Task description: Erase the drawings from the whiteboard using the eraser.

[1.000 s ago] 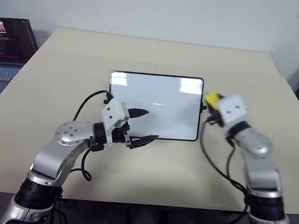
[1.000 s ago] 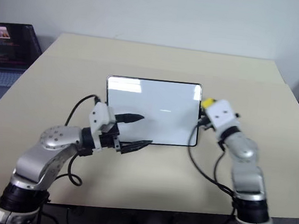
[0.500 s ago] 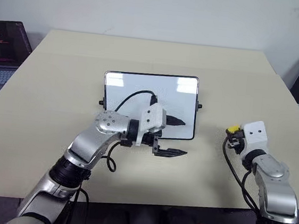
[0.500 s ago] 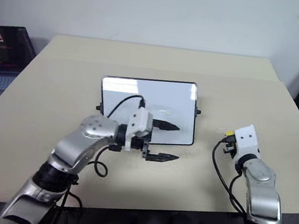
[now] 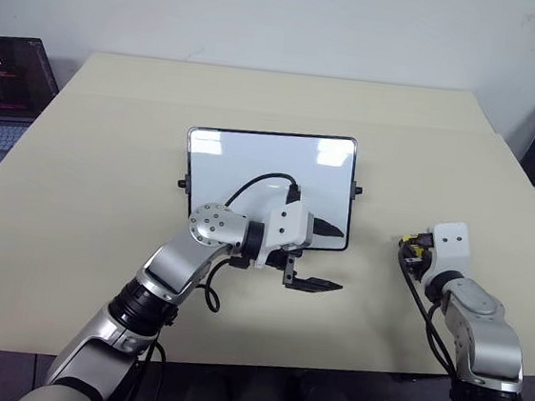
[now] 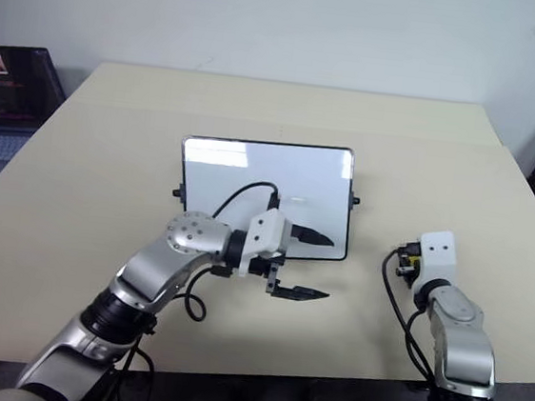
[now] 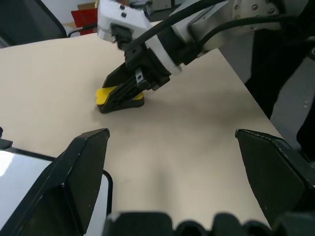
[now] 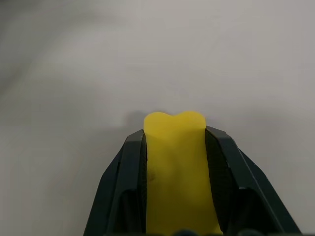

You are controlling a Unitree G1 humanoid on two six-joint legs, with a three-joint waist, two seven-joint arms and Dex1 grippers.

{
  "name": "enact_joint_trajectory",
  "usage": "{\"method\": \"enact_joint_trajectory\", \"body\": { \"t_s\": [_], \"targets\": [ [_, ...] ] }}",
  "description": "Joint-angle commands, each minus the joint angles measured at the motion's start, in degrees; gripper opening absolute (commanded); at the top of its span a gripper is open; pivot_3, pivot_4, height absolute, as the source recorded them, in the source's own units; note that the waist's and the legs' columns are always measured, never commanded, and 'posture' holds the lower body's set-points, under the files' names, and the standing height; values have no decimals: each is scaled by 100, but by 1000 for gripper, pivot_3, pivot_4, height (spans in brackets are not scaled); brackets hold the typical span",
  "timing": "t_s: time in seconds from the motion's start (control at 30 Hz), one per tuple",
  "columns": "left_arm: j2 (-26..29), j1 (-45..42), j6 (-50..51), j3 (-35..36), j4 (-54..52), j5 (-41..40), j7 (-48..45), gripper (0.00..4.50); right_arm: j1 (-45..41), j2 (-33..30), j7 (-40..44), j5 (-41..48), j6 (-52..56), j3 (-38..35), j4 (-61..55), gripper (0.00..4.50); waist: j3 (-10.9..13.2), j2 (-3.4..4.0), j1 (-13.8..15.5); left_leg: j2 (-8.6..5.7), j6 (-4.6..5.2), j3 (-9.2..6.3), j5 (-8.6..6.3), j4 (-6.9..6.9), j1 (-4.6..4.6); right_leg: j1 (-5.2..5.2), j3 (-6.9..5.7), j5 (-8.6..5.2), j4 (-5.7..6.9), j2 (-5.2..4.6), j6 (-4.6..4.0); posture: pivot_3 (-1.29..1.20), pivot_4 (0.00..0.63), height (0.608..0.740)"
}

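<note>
Right gripper (image 7: 129, 91) clamps the yellow eraser (image 8: 175, 172) and rests low on the beige surface (image 5: 97, 183), well right of the whiteboard (image 5: 252, 165). Left gripper (image 5: 323, 259) is spread open at the whiteboard's near right corner, one finger over the board, the other over the surface.

The whiteboard (image 5: 270, 177) has a glossy white face that mirrors ceiling lights, edged by a thin black frame that looks like plastic. The desk (image 5: 110, 146) is matt beige and smooth. The eraser (image 8: 174, 172) is soft-looking matt yellow, pinched between the right tool (image 8: 174, 142)'s finely textured black fingers (image 8: 224, 167). The left tool (image 5: 323, 259) has dull black plastic-looking fingers on a smooth white housing.
</note>
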Motion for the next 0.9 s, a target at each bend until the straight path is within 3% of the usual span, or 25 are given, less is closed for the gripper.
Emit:
{"method": "enact_joint_trajectory", "body": {
  "t_s": [0.03, 0.33, 0.37, 0.53, 0.67, 0.9],
  "targets": [
    [-65, -72, -89, 72, -83, 26, 52, 4500, -113, -36, -101, 122, -126, -159, 90, 1300, 0, 0, -1, 0, 0, 0, 0, 0, 0, 0, 0, 0, 0, 0, 0, 0, 150, 740],
    [-92, -23, -117, 163, -39, 36, 198, 4500, -225, -2, -306, 314, -465, -262, 339, 4295, -1, 2, -2, 1, 0, 0, 0, 2, 1, 1, 0, 0, 2, 0, 0, 0, 150, 740],
    [-96, -12, -122, 181, -37, 37, 236, 4500, -234, 10, -314, 357, -505, -274, 332, 4464, -1, 2, -2, 0, 0, 0, 0, 2, 1, 1, 0, 0, 2, 0, 0, 0, 150, 740],
    [-170, 182, -73, 646, -199, -46, 808, 4500, -304, 143, -429, 575, -903, -425, 6, 4464, -1, 3, -5, 1, 0, 1, 0, 2, 1, 1, 1, 0, 2, 0, 0, 0, 150, 740],
    [-115, 588, 202, 1585, -535, -284, 1553, 4500, -108, 128, -139, 1050, -1086, -551, -641, 4464, -1, 5, -6, 4, 0, -1, 0, 1, 2, 0, 0, 0, 3, 0, 0, 0, 150, 740],
    [-641, 1729, 704, 3044, -1601, -769, 3187, 4500, 1042, 270, -16, 966, -2498, -529, -1293, 4464, -8, 4, 18, 6, -1, -1, 0, 2, 0, 3, -2, 0, 0, -6, 1, 0, 150, 740]
  ]
}}
